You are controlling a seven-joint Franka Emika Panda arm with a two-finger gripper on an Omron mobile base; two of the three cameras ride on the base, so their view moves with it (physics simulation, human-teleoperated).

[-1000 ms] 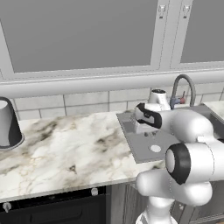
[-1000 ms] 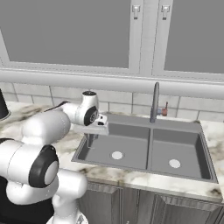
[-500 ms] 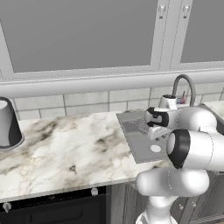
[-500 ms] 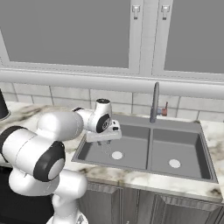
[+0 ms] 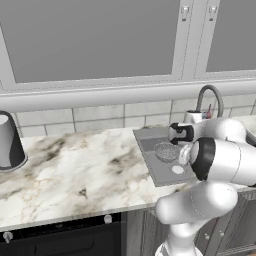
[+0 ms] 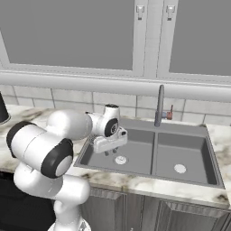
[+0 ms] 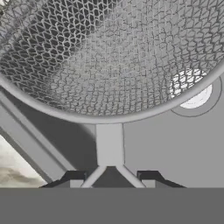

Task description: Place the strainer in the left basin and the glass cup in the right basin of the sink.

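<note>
The strainer [image 7: 109,57] is a silvery mesh bowl spread across the top of the hand view. Its flat handle [image 7: 109,146] runs down between my fingertips [image 7: 74,177]. My gripper [image 7: 110,177] is shut on that handle. From the left base view the strainer [image 5: 165,150] hangs well above the floor of the left basin [image 5: 156,169], with the gripper [image 5: 176,145] beside it. In the right base view the gripper [image 6: 108,151] is up above the left basin [image 6: 135,153] of the sink [image 6: 149,178], near its drain [image 6: 120,159]. The right basin [image 6: 185,155] holds nothing. The glass cup is out of view.
A tall curved faucet [image 6: 159,106] rises behind the divider. A large grey cylinder with a black base [image 5: 8,142] stands at the far left of the marble counter [image 5: 75,170]. My own elbow [image 5: 220,160] bulks over the sink's front.
The hand has swung from the sink's left rim out over the left basin and dropped lower, carrying the strainer with it.
</note>
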